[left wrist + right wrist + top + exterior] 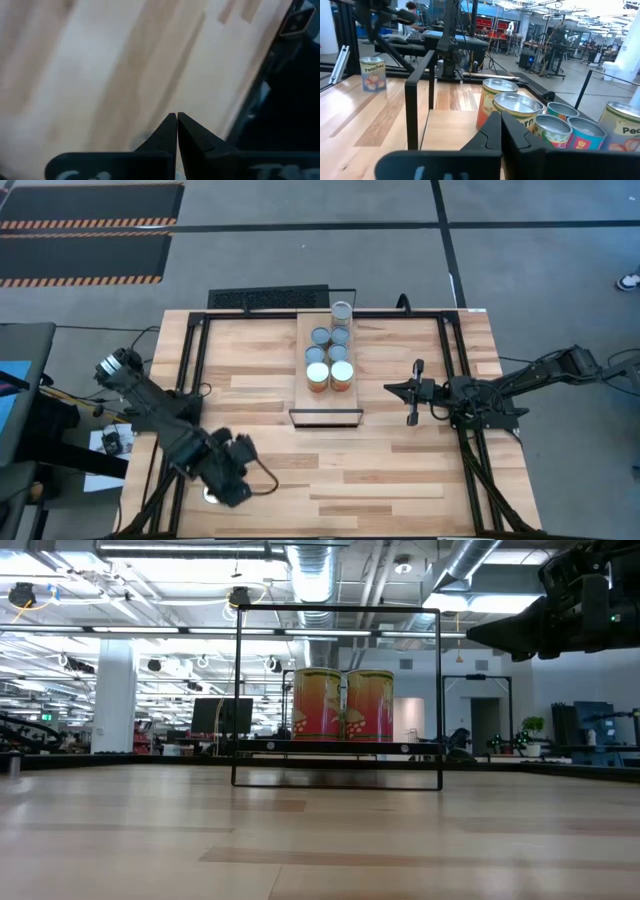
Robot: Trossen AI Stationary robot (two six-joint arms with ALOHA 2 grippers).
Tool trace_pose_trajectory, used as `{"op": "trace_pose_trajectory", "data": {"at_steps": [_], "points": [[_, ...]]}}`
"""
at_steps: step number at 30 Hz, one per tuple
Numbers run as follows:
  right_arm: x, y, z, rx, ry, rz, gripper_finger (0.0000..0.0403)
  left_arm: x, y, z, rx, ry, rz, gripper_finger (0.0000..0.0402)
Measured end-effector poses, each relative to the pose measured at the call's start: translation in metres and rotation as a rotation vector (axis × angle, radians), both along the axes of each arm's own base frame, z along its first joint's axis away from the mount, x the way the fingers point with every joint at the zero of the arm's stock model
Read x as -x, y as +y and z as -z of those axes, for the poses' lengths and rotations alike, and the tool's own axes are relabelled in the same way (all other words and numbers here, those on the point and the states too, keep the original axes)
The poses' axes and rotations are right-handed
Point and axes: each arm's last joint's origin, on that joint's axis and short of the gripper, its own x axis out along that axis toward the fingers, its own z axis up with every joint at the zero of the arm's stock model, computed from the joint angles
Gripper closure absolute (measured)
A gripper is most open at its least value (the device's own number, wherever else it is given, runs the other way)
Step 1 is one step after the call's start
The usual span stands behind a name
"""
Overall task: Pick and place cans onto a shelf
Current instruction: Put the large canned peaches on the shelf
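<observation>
The shelf (325, 395) sits in the middle of the wooden bench (400, 470), and the cans (330, 355) are bunched on all but its near end in two short rows. The two nearest the arms, with pale tops, stand side by side, touching; from bench level they show orange and yellow labels (343, 705) inside the black frame. Four smaller blue-grey tops sit behind them, and one more can (342, 311) stands at the far end of the shelf. The near end of the board is bare.

The right claw (413, 391) hangs above the bench just to the right of the shelf, fingers together and holding nothing. Past its fingers I can see the closed tops of the cans (517, 107) close by, and a lone can marked Peaches (373, 74) standing apart on the bench at the far side of the shelf's frame.

The left claw (232, 470) moves over the near left part of the bench, fingers (165, 132) closed on nothing.
</observation>
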Motion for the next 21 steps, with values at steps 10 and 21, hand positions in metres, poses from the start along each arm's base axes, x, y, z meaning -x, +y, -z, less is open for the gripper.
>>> {"op": "trace_pose_trajectory", "data": {"at_steps": [10, 21], "points": [[0.000, 0.000, -0.001, 0.022, -0.004, 0.002, 0.0393, 0.017, -0.042, 0.017, 0.150, 0.193, -0.212, 0.0370], [0.000, -0.003, 0.000, 0.030, 0.002, 0.021, 0.0392, 0.020, -0.058, 0.028, 0.172, 0.234, -0.292, 0.0284]]}}
